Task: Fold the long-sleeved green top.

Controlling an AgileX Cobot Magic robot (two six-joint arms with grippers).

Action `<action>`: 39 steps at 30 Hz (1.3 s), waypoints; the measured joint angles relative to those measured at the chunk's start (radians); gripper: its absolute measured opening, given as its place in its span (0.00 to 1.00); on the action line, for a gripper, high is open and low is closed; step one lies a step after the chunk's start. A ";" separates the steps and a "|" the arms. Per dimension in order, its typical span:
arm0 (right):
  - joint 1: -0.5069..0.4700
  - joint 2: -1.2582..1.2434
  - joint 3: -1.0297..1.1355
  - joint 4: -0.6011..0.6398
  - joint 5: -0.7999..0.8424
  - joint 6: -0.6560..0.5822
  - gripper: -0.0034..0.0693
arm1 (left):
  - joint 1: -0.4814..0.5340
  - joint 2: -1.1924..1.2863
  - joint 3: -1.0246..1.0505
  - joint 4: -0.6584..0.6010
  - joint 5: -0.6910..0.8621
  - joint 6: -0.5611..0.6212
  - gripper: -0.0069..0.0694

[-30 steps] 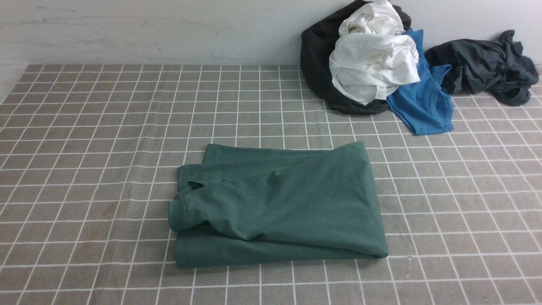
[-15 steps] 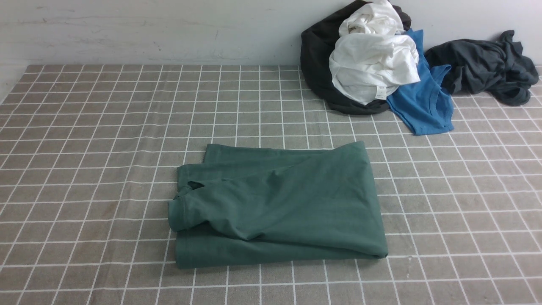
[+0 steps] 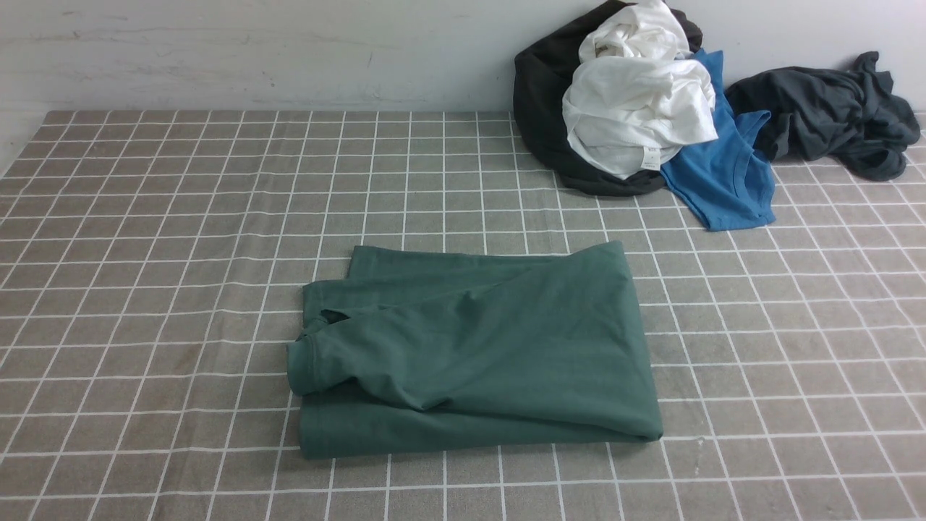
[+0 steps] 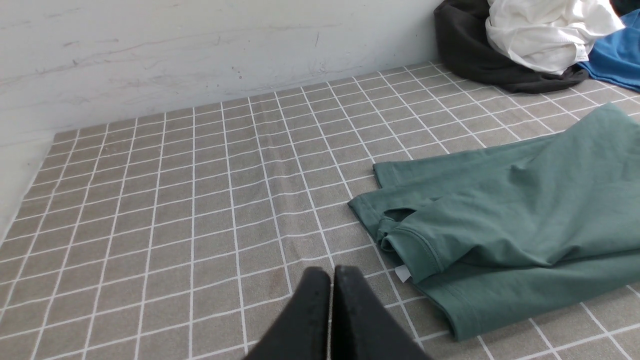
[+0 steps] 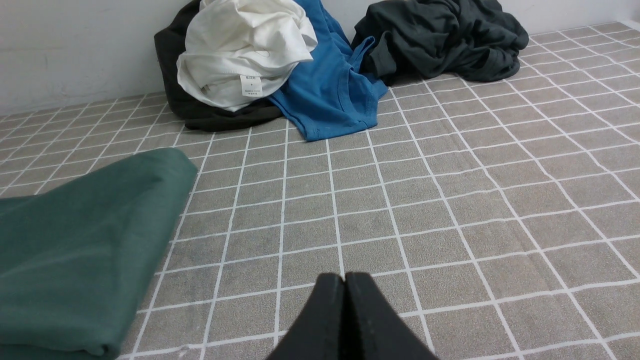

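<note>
Nothing has shifted over the last second: the green long-sleeved top lies folded, both arms' fingers clenched empty, task apparently complete.

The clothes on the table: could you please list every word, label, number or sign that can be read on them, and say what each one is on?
No text can be read anywhere.
White label on the white garment: printed marks, too small and blurred to read.
Small white tag peeping from under the green long-sleeved top: no print can be made out.
Blue tee and dark grey garment: no lettering shows.
</note>
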 joint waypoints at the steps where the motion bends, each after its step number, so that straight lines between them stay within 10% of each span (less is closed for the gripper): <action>1: 0.000 0.000 0.000 0.000 0.000 0.000 0.03 | 0.000 0.000 0.000 0.000 0.000 0.000 0.08; 14: 0.000 0.000 0.000 0.000 0.000 0.000 0.03 | 0.000 0.000 0.005 0.023 -0.014 0.000 0.08; 25: 0.000 0.000 0.000 0.000 0.000 0.000 0.03 | 0.178 -0.092 0.331 0.023 -0.379 0.000 0.08; 39: 0.000 0.000 0.000 0.000 0.001 0.000 0.03 | 0.210 -0.093 0.417 -0.007 -0.282 0.000 0.08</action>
